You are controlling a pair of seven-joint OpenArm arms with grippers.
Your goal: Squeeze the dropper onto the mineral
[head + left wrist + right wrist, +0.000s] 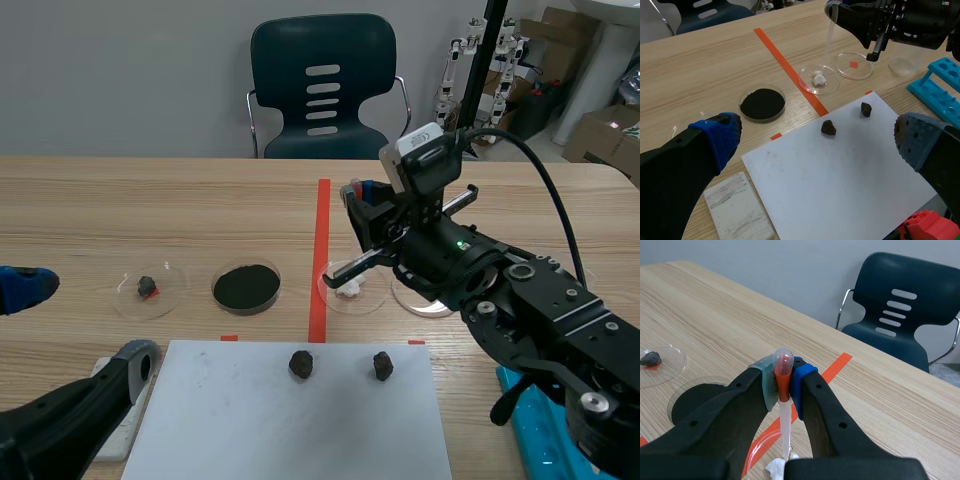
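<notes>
The right gripper (782, 379) is clamped on the dropper (784, 422) at its bulb. The tube hangs below the jaws, tip just above the white mineral (776, 467) (in a clear dish (807, 86)). The left gripper (817, 139) gapes wide, with white paper (840, 180) to its right.

Wooden table (120, 200): white sheet (290, 425), petri dishes (216, 291)

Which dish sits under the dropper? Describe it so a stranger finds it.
Follow the tape line up the table. The dish lies beside it on the right, beyond the white sheet. Unlike its neighbours, it holds a white lump.
</notes>
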